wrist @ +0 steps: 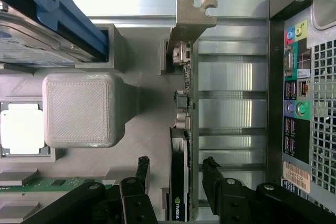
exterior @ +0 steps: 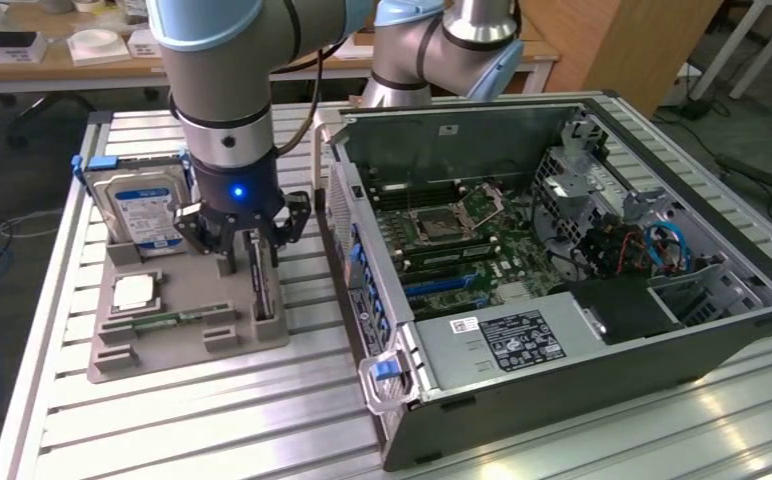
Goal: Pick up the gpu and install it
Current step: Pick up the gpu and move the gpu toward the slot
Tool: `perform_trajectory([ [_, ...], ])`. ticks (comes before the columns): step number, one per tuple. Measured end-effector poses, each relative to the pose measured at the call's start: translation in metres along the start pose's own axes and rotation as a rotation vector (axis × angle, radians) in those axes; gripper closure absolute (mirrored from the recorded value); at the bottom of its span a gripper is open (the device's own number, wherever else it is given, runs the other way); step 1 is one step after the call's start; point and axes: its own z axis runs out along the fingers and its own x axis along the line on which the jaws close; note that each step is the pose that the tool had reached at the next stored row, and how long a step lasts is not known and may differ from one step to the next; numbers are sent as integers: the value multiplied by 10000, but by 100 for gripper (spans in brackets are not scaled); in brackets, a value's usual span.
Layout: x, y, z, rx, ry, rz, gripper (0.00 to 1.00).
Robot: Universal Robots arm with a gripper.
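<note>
Jaws standing open, gripper (exterior: 250,262) straddling upright gpu (exterior: 265,300) in grey tray (exterior: 186,352), hard drive (exterior: 139,205) sitting beside, computer case (exterior: 560,410) flanking.

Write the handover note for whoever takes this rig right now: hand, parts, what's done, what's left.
Hand: open, lowered over the grey plastic parts tray. Its fingers sit on either side of the card and are not closed on it.
GPU: the thin black expansion card with the silver metal bracket stands on edge in its tray slot, not lifted.
Case: the open black computer tower lies on its side beside the tray, at the exterior view's right. The card is not in it.
Done: approach to the card.
Left: the grasp, the lift and the install in the tower.
</note>
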Motion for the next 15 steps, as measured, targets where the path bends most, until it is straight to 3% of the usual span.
perform_trajectory([
  [13,0,0,1,-1,-2,1,48],
  [15,0,0,1,-1,-2,1,61],
])
